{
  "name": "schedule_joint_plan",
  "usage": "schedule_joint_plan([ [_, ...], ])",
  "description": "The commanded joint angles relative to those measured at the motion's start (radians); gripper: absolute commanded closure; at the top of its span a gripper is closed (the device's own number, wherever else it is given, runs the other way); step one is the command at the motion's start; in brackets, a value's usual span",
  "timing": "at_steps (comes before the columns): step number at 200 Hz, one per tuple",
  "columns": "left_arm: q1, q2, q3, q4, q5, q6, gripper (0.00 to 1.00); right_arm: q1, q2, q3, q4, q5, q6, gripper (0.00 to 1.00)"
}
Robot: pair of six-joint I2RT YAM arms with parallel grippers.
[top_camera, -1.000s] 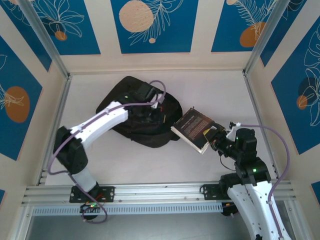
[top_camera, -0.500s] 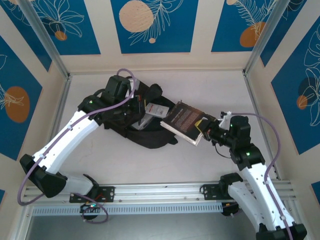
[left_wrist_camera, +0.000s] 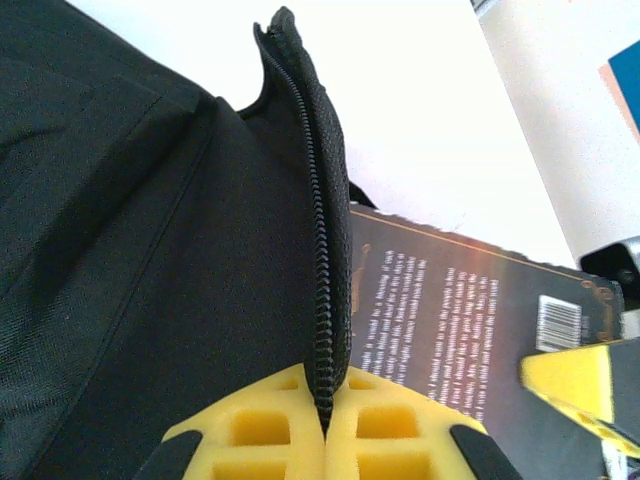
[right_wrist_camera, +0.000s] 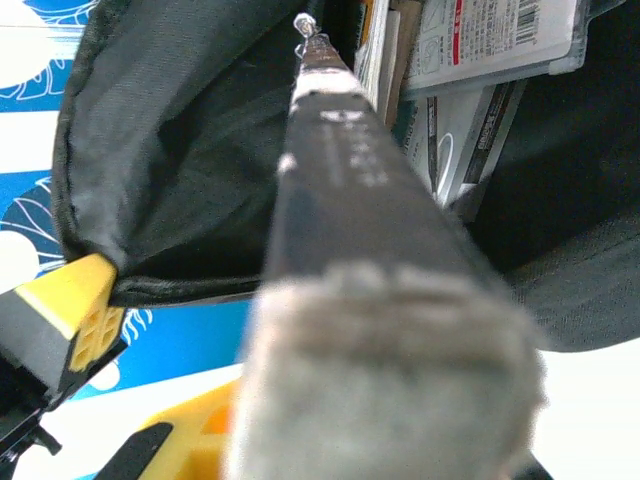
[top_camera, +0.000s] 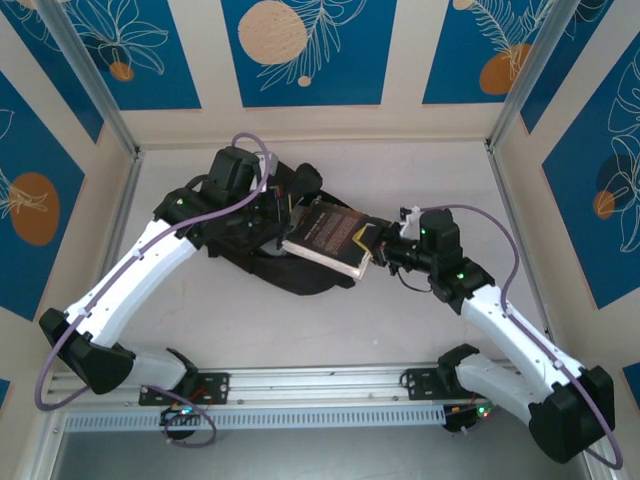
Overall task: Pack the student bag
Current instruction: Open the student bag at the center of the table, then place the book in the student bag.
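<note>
From above, we are working at the student bag [top_camera: 300, 278], which is lying left of centre on the table [top_camera: 420, 180]. Our left gripper [top_camera: 272, 208] is pinching its opening edge and holding it up. Our right gripper [top_camera: 368, 248] is clamping the right end of a dark book [top_camera: 328, 232], whose left end is lying over the mouth.

On the left wrist view, our yellow pads [left_wrist_camera: 270, 430] are pressing together on the zipper edge [left_wrist_camera: 322, 250], with the book just beside it.

On the right wrist view, we are looking along the book into the gaping bag, where packaged items [right_wrist_camera: 490, 40] are sitting.

We are judging the packing partway done: the book needs pushing in, and zipping likely remains.
</note>
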Motion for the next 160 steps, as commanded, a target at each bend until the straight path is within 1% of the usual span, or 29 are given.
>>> schedule_joint_plan([
  [1,0.003,-0.025,0.069,0.064,0.029,0.001,1.0,0.023,0.047,0.066,0.149,0.027,0.043,1.0],
  [59,0.004,-0.034,0.068,0.07,0.042,0.007,1.0,0.068,0.269,0.201,0.262,0.038,0.071,1.0],
  [73,0.003,-0.035,0.07,0.075,0.043,0.007,1.0,0.083,0.312,0.228,0.271,0.053,0.075,1.0],
  [101,0.003,-0.036,0.082,0.077,0.046,0.017,1.0,0.1,0.404,0.263,0.346,0.083,0.102,1.0],
  [112,0.003,-0.039,0.086,0.075,0.036,0.022,1.0,0.105,0.436,0.284,0.346,0.085,0.093,1.0],
  [128,0.003,-0.05,0.091,0.078,0.015,0.03,1.0,0.109,0.474,0.306,0.294,0.085,0.079,1.0],
  [160,0.003,-0.076,0.115,0.081,-0.045,0.05,1.0,0.119,0.513,0.277,0.294,0.092,0.052,1.0],
])
